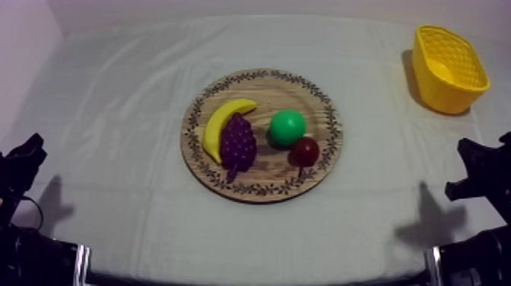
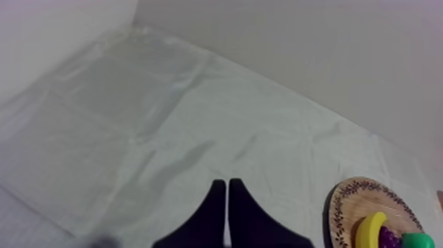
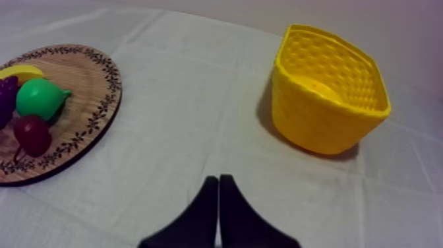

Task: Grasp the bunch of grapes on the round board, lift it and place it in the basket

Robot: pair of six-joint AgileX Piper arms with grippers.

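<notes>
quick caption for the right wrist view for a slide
Right pincer shut over the cloth, facing the gap between the wooden board and the yellow basket.

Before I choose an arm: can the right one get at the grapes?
Probably yes: bare cloth lies between the right gripper and the board, though the pear sits beside the grapes.

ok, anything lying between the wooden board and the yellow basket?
Nothing: only bare cloth lies between the wooden board and the yellow basket. The right wrist view shows it plainly; the top view agrees.
</notes>
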